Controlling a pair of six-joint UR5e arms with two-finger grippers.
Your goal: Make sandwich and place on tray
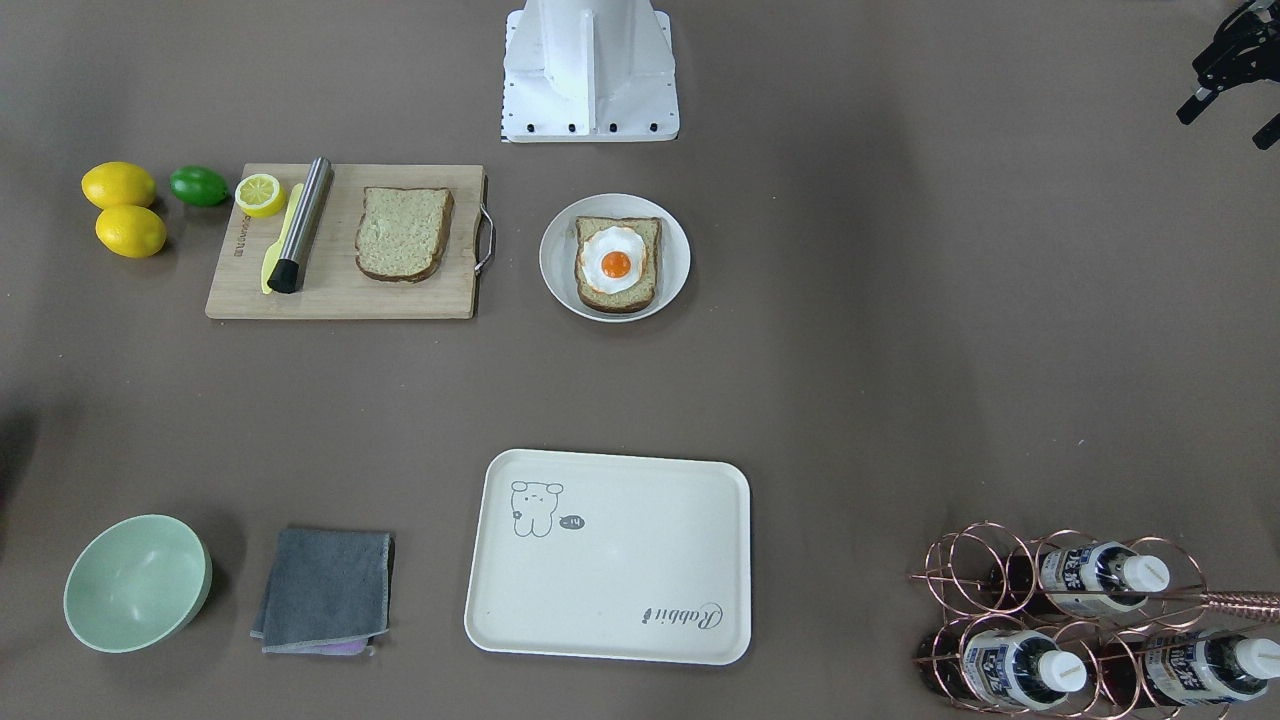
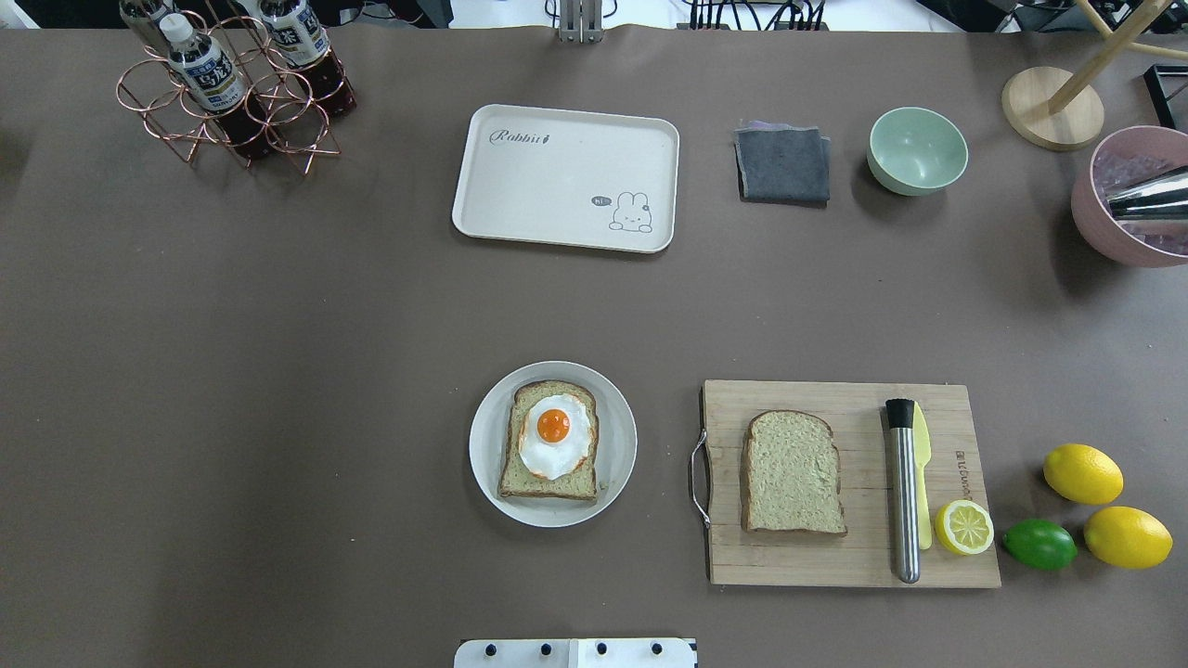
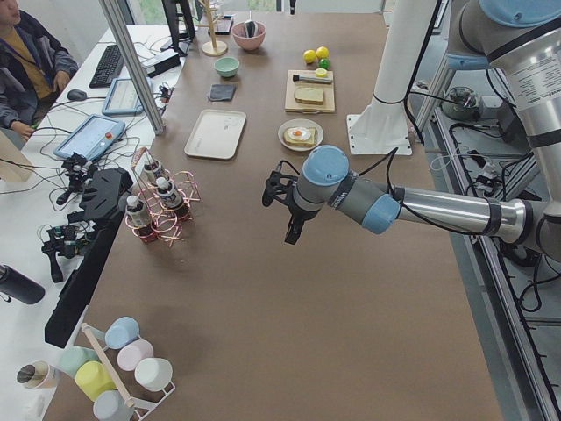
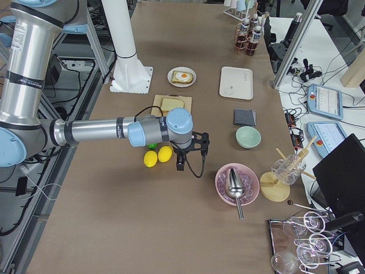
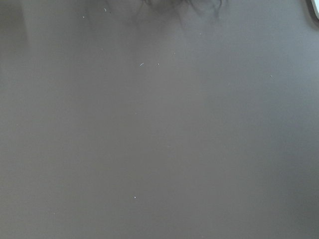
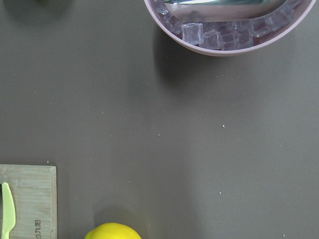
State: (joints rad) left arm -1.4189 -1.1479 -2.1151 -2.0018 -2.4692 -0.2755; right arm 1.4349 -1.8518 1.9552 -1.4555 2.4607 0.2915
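Observation:
One bread slice [image 2: 548, 482] topped with a fried egg [image 2: 554, 436] lies on a round white plate [image 2: 617, 408]; it also shows in the front view [image 1: 617, 262]. The second bread slice [image 2: 792, 473] lies bare on the wooden cutting board [image 2: 835, 557]. The cream tray [image 2: 557, 186] lies empty at the far side and also shows in the front view [image 1: 640, 560]. My left gripper [image 1: 1228, 125] hangs open and empty above bare table, far from the food. My right gripper [image 4: 188, 160] hovers beyond the lemons; it is open.
On the board lie a steel rod [image 2: 902, 492], a yellow knife [image 2: 923, 482] and a half lemon [image 2: 964, 527]. Two lemons [image 2: 1082, 473] and a lime [image 2: 1039, 544] lie beside it. A green bowl [image 2: 917, 150], grey cloth [image 2: 782, 165], bottle rack [image 2: 232, 93] and pink ice bowl [image 2: 1128, 213] stand farther off.

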